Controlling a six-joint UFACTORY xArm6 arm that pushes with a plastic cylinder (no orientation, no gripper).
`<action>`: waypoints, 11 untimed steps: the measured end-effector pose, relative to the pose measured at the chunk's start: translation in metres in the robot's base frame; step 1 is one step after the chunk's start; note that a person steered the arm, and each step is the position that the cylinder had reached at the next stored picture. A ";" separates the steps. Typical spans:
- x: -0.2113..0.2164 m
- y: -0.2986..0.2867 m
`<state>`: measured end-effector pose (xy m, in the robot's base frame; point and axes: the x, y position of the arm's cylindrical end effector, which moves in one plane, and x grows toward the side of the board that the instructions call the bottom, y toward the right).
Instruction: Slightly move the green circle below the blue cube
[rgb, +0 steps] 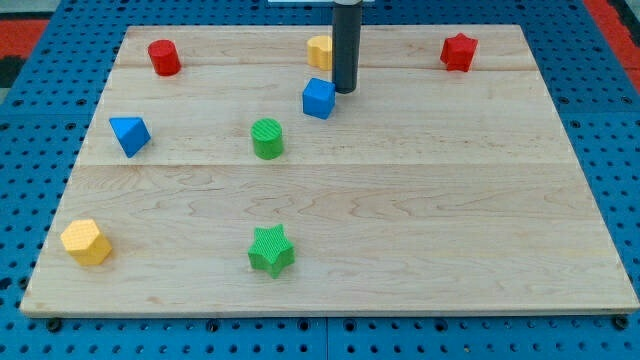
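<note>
Pale wood makes up the worktop (400, 230), a board of light planks lying on a blue pegboard surface (30, 150). The tool here is a plain dark rod with nothing that opens or closes, so it holds nothing; my tip (345, 92) rests on the board toward the far side, just right of the blue cube (319, 98) and very close to it, though whether the two touch cannot be told.

The green circle (267, 138), a short upright cylinder, stands nearer than the blue cube and to its left, a short way apart from it and well clear of my tip. Directly behind the rod on the far side, a yellow block (320, 50) is half hidden, so its shape is unclear.

A red cylinder (164, 57) sits at the far left, and a red star (459, 51) at the far right. A blue triangular block (130, 134) lies on the left side, roughly level with the green circle. At the near left corner is a yellow hexagonal block (86, 242). A green star (271, 250) lies on the near side, almost straight in front of the green circle and well apart from it.
</note>
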<state>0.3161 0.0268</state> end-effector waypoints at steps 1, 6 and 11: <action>0.000 0.000; 0.152 -0.123; 0.182 -0.245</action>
